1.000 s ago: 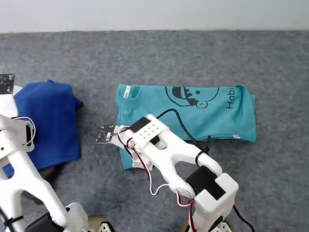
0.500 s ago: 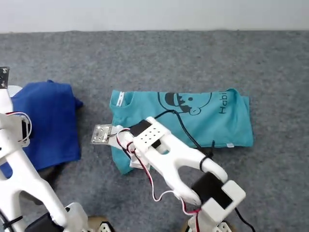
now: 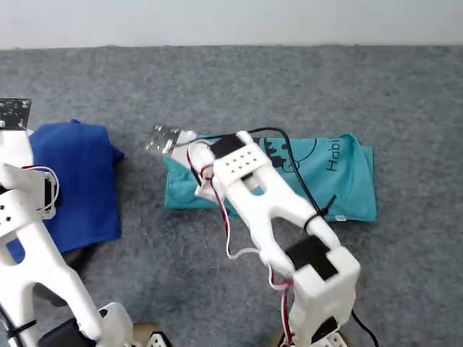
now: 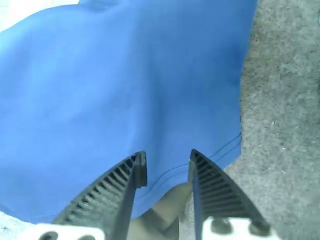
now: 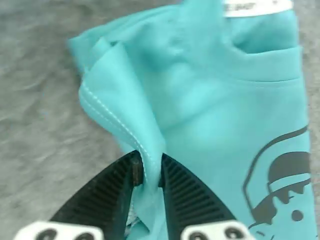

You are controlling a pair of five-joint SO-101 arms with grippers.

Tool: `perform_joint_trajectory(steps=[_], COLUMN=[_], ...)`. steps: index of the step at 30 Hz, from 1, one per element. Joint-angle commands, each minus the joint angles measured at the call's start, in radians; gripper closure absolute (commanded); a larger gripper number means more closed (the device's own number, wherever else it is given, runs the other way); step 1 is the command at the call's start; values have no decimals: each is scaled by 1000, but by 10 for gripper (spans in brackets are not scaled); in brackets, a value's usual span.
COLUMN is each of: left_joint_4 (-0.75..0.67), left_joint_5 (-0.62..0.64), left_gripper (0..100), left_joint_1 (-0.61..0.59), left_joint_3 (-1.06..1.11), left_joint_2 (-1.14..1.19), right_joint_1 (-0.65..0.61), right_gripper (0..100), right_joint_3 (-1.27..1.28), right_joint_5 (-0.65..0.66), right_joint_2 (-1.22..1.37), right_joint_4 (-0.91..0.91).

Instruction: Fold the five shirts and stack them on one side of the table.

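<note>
A teal shirt [image 3: 340, 181] with a dark print lies mid-table, partly folded into a long band. My right gripper [image 5: 148, 172] is shut on a bunched seam edge of the teal shirt [image 5: 225, 125], at that shirt's left end [image 3: 189, 181] in the high view. A blue shirt [image 3: 79, 181] lies folded at the table's left side. My left gripper [image 4: 167, 170] hangs open just above the blue shirt [image 4: 125, 75], near its hem, with nothing between the fingers.
The table is covered in grey carpet [image 3: 405, 101], with bare stretches at the far side and right. A dark patch [image 3: 72, 256] shows under the blue shirt's near edge. A pale wall [image 3: 231, 22] runs along the back.
My right gripper has carried the teal shirt's near-left edge up and toward the far side, folding it over so the shirt looks narrower. The left arm shifted only slightly.
</note>
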Motion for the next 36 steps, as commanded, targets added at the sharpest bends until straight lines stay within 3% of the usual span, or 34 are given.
perform_joint_trajectory(steps=[1, 7, 12, 19, 24, 27, 33, 36], left_joint_4=[3, 3, 5, 26, 23, 20, 35, 64], left_joint_5=[0, 0, 0, 0, 0, 0, 0, 0], left_gripper=[855, 855, 855, 855, 855, 855, 855, 855], left_joint_1=[5, 5, 6, 35, 120, 153, 153, 153], left_joint_3=[-42, -36, -25, 36, 97, 117, 159, 165], left_joint_2=[-78, -184, -210, -261, -351, -400, -456, -488], right_joint_1=[61, 116, 165, 127, 36, 35, 166, 203], right_gripper=[980, 767, 750, 888, 980, 987, 987, 987], right_joint_3=[-149, -290, -391, -549, -555, -560, -563, -563], right_joint_5=[3, -29, -101, -101, -103, -97, -103, -104], right_joint_2=[73, 188, 217, 217, 237, 308, 406, 398], right_joint_4=[-12, 105, 189, 400, 430, 372, 111, 71])
